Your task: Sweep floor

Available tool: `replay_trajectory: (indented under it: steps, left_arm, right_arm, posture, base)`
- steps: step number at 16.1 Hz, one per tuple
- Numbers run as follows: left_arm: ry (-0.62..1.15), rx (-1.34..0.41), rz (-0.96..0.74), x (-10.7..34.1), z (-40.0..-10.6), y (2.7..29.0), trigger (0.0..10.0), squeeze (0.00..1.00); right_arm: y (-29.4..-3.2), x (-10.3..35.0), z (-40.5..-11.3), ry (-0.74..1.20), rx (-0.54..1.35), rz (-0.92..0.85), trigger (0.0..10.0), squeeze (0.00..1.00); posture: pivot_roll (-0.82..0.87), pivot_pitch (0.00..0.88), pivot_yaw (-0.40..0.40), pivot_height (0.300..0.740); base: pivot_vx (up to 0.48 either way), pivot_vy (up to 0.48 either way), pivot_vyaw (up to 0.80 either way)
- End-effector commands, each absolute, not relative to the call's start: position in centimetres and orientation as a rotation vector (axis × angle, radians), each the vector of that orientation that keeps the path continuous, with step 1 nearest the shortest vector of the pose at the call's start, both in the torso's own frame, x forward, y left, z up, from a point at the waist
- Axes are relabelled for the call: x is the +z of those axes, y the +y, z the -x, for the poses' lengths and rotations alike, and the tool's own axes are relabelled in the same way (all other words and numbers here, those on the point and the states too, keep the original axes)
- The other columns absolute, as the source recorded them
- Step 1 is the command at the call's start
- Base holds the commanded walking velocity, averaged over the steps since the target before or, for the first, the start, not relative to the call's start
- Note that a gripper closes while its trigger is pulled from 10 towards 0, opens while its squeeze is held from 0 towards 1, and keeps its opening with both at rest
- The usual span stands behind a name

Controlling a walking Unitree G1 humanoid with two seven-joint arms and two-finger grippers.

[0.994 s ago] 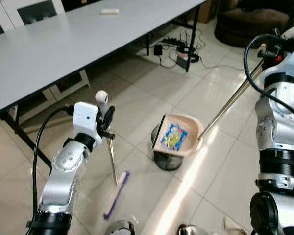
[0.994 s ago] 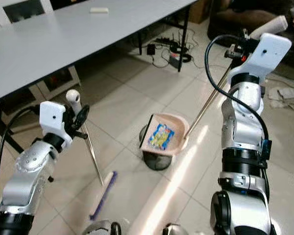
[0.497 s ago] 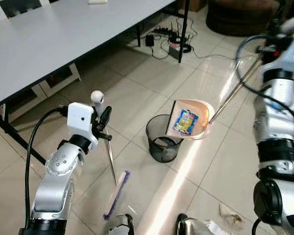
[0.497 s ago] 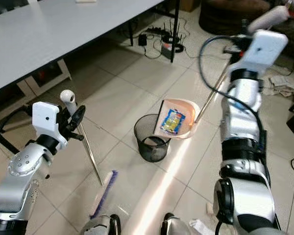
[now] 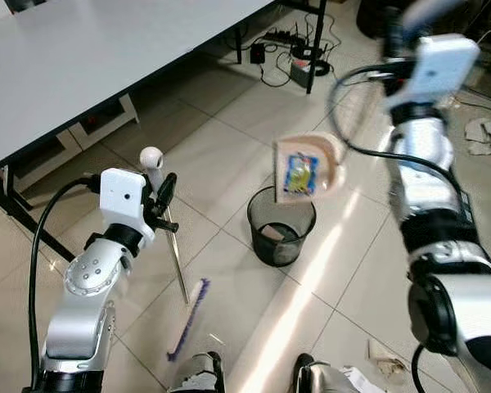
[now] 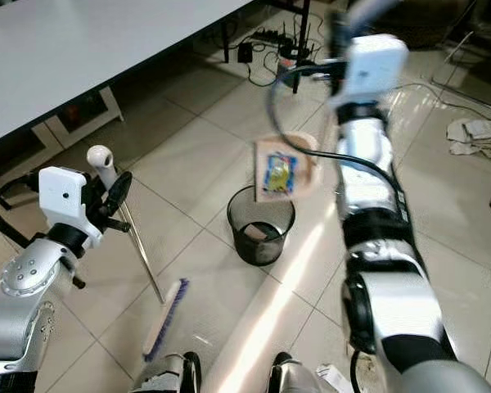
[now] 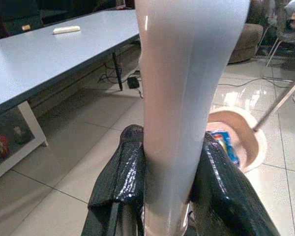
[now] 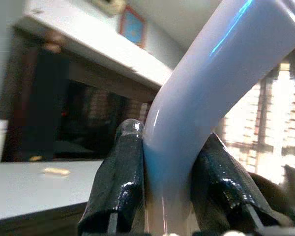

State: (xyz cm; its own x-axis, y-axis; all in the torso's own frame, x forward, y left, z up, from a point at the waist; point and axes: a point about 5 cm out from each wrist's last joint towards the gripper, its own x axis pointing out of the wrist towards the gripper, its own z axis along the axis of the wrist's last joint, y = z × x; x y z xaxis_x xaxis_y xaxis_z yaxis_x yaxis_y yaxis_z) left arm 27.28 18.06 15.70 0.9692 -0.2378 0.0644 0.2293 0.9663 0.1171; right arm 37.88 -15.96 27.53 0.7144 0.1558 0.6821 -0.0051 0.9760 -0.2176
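- Currently, the left gripper is clamped on the pale handle of the broom; in the left wrist view both black fingers press against the handle on either side; the handle's rounded top end stands just above the gripper.
- The broom shaft slants down from the gripper to the tiled floor; the brush head, with purple bristles, rests on the tiles in front of the robot's feet.
- The right gripper is closed around the pale curved handle of the dustpan; its two black fingers sit tight against the handle on both sides.
- The right arm is raised high; the dustpan is tipped steeply, its opening facing the camera, directly above the bin; the pan itself is blurred.
- A yellow and blue wrapper lies against the inner face of the tipped dustpan.
- The bin is a black mesh basket standing upright on the tiles, between the two arms; something pale lies at its bottom, too small to identify.
- A grey table stands on the robot's left; a power strip with cables lies on the floor beyond the bin, beside a table leg.
- Crumpled paper lies on the tiles at far right.
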Motion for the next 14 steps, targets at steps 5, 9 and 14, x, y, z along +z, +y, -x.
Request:
replay_trajectory:
  steps: [5, 9, 14]
  left_arm:
    - [-0.100, -0.231, -0.121, 16.5, -27.2, 18.1, 10.0, 0.00]
    - [-0.104, -0.241, -0.120, 16.5, -27.6, 17.8, 10.0, 0.00]
    - [-0.100, -0.249, -0.113, 16.3, -28.4, 17.4, 10.0, 0.00]
  right_arm:
    - [-12.2, 26.3, -37.2, -0.836, 0.312, 0.400, 10.0, 0.00]
    - [-10.8, 25.0, -36.5, -0.851, 0.429, 0.485, 10.0, 0.00]
    - [-10.1, 26.5, -36.3, -0.912, 0.495, 0.532, 10.0, 0.00]
  posture:
    - [0.18, 0.171, 0.058, 0.740]
    - [0.17, 0.157, 0.058, 0.740]
    - [0.15, 0.112, 0.044, 0.740]
  base:
    - [0.000, 0.000, 0.00]
    - [0.000, 0.000, 0.00]
    - [0.000, 0.000, 0.00]
